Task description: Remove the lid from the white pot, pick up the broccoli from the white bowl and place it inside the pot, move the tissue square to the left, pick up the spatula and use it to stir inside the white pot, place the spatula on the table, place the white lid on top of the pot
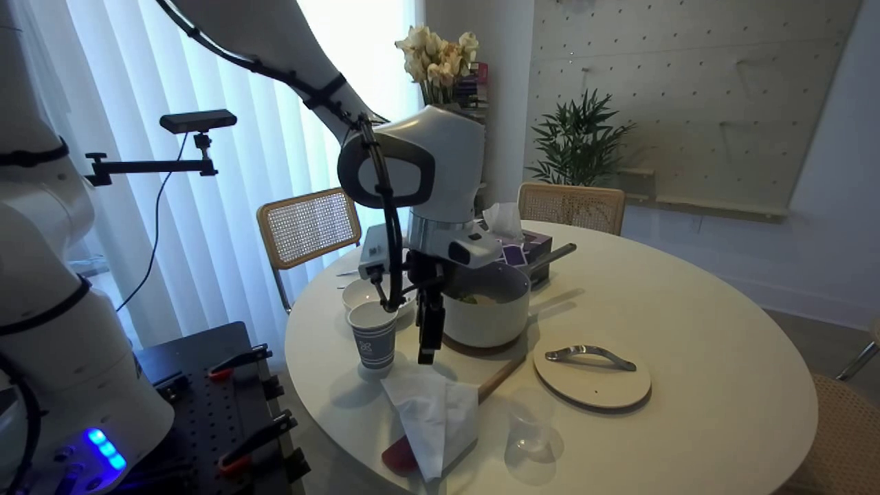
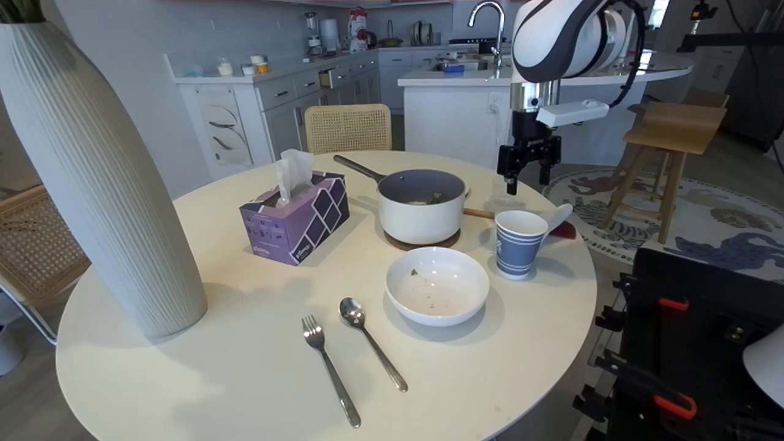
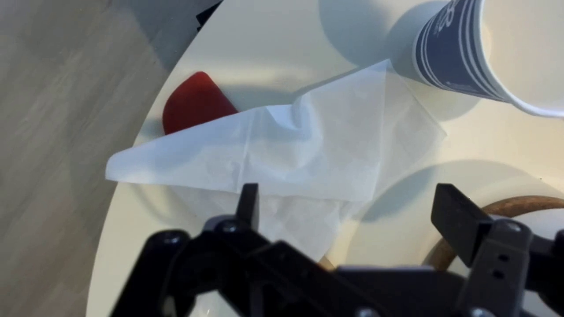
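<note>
My gripper (image 3: 346, 190) stands open with nothing between its fingers, above the table (image 1: 708, 357) near the tissue square. That white tissue square (image 3: 299, 154) lies over the middle of the spatula, whose dark red head (image 3: 196, 105) pokes out at one side. Part of its wooden handle (image 1: 502, 379) shows on the other side, towards the pot. Inside the uncovered white pot (image 2: 421, 219), green bits of broccoli (image 2: 435, 199) are visible. The white bowl (image 2: 436, 316) holds only small green crumbs. Handle up, the lid (image 1: 591, 385) rests flat on the table beside the pot.
A blue-striped paper cup (image 3: 458, 48) stands close to the tissue, and a clear glass dish (image 1: 529, 436) sits on its opposite side. Under the pot is a brown disc (image 2: 422, 242). A purple tissue box (image 2: 294, 220), tall vase (image 2: 116, 196), fork (image 2: 331, 367) and spoon (image 2: 375, 346) occupy the table.
</note>
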